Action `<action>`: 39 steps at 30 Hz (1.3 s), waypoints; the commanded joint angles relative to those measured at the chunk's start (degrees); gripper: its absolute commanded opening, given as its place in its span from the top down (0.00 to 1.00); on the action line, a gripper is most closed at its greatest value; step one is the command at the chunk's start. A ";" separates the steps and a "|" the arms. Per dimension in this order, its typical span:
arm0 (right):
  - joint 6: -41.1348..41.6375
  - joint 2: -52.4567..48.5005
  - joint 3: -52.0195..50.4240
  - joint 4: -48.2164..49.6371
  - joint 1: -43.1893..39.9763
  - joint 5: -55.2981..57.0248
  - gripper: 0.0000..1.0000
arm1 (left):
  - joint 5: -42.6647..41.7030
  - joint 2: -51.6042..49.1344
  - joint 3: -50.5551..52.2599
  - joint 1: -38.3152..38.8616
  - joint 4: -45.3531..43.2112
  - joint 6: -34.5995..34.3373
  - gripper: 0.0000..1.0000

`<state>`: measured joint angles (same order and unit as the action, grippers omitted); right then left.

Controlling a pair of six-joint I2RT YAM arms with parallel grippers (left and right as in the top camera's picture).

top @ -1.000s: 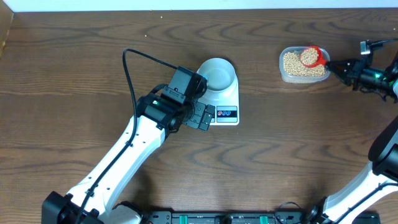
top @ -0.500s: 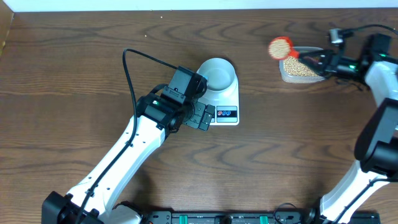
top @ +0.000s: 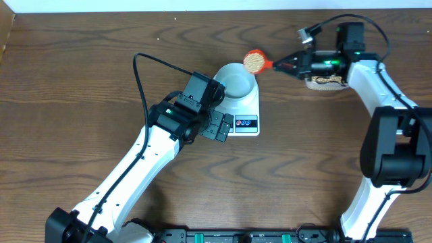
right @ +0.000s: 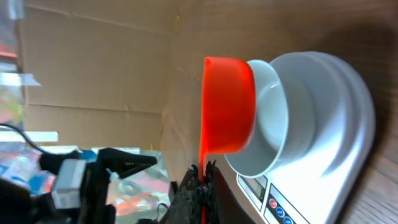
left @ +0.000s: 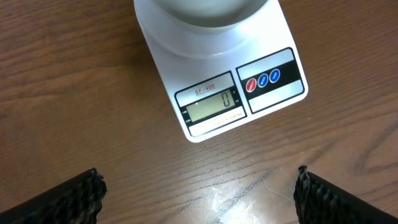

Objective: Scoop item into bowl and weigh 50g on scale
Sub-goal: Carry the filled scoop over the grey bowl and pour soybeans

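Holding a heaped red scoop (right: 227,106) at the far rim of the bowl (top: 236,84), the right gripper (top: 283,65) pinches its handle; soybeans (top: 254,61) not yet poured. Bowl empty on the scale (left: 205,65), mid-table; display (left: 214,104) reads 0. Near the scale's front, the left gripper (top: 217,127) is spread. All 50 g apparently remain.

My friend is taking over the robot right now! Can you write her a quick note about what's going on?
Left hand: open, holding nothing, above the table near the display end of the scale.
Right hand: shut on the handle of the red scoop, which is full of beans and held at the bowl's rim.
Bowl: on the scale, looks empty. The display reads 0.
Tub: partly hidden under the right arm.
Done: scoop filled.
Left: tip it into the bowl, then add beans until it shows 50 g.
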<state>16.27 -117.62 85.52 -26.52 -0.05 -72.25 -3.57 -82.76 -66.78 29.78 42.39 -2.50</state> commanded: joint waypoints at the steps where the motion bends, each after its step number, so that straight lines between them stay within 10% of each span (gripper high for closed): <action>1: 0.13 0.44 -0.02 -0.04 3.17 3.21 0.99 | -0.31 0.46 -0.28 -0.13 0.22 1.01 0.01; 39: -17.00 13.99 -0.02 -8.66 28.20 68.04 0.99 | -0.31 0.46 -0.28 -0.15 0.22 1.01 0.01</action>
<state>2.26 -106.69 85.43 -35.07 26.33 -12.23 -3.77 -82.76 -66.78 29.78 42.39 -2.50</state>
